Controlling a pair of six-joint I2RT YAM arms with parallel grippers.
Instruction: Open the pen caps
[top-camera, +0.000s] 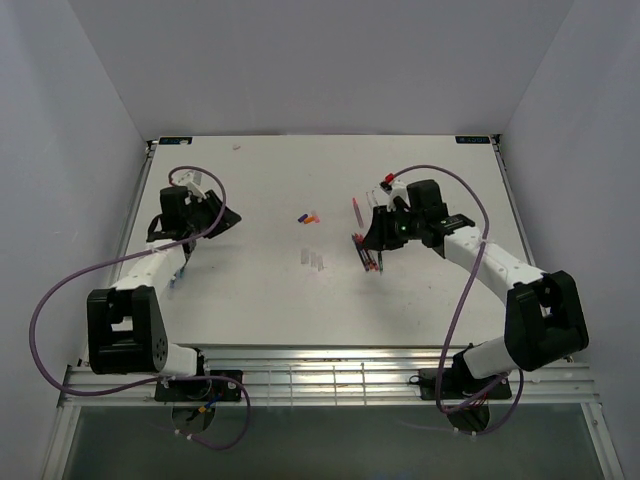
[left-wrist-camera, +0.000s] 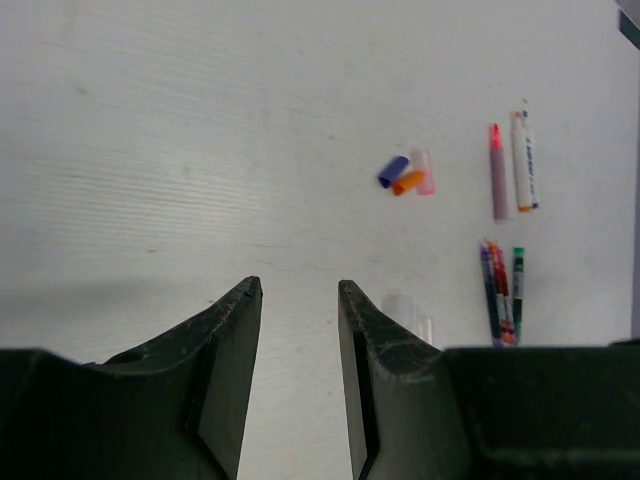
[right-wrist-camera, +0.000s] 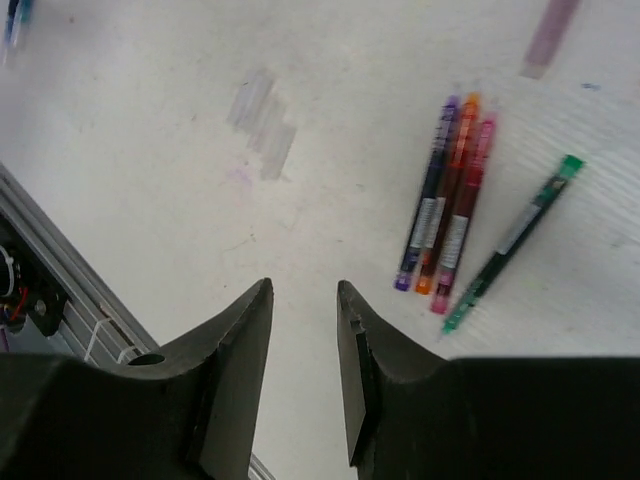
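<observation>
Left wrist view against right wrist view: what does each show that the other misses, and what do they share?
Only left wrist: the coloured caps, blue, orange and pink, lying together, and a white pen. Only right wrist: the metal rail along the lower left. Both: the bundle of pens with the green pen beside it, and the pale clear caps.

Nothing legible from any of my three cameras. Pale label patches sit on the barrels of the pens (right-wrist-camera: 447, 215) under my right wrist, and blue print runs along the white-barrelled pen (left-wrist-camera: 524, 165) seen from my left wrist, all too small and blurred to make out. Dark stickers (top-camera: 172, 140) at the far corners of the table (top-camera: 270, 300) carry marks I cannot read either.
</observation>
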